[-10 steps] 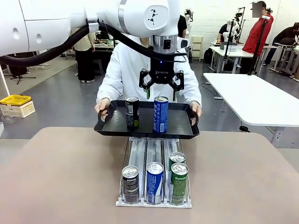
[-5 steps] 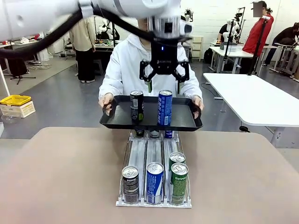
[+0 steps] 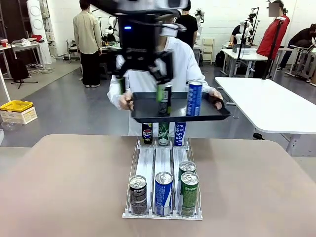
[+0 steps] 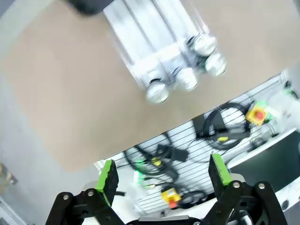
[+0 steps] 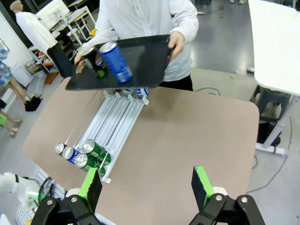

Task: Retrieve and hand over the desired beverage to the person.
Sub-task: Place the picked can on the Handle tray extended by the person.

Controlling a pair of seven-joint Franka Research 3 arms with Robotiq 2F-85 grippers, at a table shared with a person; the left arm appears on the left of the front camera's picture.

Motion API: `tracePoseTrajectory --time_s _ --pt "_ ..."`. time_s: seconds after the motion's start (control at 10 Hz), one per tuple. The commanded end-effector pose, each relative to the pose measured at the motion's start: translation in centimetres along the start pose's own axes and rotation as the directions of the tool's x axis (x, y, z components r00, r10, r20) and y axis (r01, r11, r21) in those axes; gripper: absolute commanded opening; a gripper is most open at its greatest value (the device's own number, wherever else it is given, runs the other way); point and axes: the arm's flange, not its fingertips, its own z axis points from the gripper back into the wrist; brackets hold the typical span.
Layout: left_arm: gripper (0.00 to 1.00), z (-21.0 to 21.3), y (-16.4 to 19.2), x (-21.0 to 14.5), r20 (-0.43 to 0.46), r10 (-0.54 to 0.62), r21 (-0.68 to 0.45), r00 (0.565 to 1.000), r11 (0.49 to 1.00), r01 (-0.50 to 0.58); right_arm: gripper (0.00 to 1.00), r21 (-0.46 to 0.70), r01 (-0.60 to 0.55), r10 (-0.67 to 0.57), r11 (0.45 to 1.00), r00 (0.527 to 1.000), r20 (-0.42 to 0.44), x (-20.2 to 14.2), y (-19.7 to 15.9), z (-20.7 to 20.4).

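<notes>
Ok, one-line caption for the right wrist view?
Open right gripper above the brown table; the person holds a black tray with a blue can.

The left gripper (image 4: 161, 176) was black, its linkage studded with silver bolts, and its two fingers (image 4: 108, 180) wore bright green pads. The right gripper (image 5: 146, 187) had the same black frame and green pads. The person (image 3: 182, 64) wore a white hooded jacket with long sleeves (image 5: 190, 21).
</notes>
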Motion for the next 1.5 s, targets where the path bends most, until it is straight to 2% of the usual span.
tracePoseTrajectory --time_s 0.0,0.3,0.4,0.5,1.4 --pt "1.00 -2.7 5.5 -4.1 0.034 -0.082 -0.002 0.996 0.997 0.083 1.00 0.023 -0.003 0.003 1.000 1.000 0.005 0.0 0.0 -0.1" --pt "1.00 -3.1 9.3 -5.0 0.086 -0.075 -0.067 0.993 0.994 0.081 1.00 0.023 -0.003 0.003 1.000 1.000 0.005 0.0 0.0 -0.1" --pt "1.00 -3.2 9.9 -4.8 0.096 -0.035 -0.094 0.995 0.995 0.044 1.00 0.023 -0.003 0.003 1.000 1.000 0.005 0.0 0.0 -0.1" --pt "1.00 -2.3 9.2 -4.8 0.050 -0.076 -0.008 0.996 0.997 0.076 1.00 0.023 -0.003 0.003 1.000 1.000 0.005 0.0 0.0 -0.1" --pt "1.00 -2.3 9.2 -4.8 0.050 -0.076 -0.008 0.996 0.997 0.076 1.00 0.023 -0.003 0.003 1.000 1.000 0.005 0.0 0.0 -0.1"
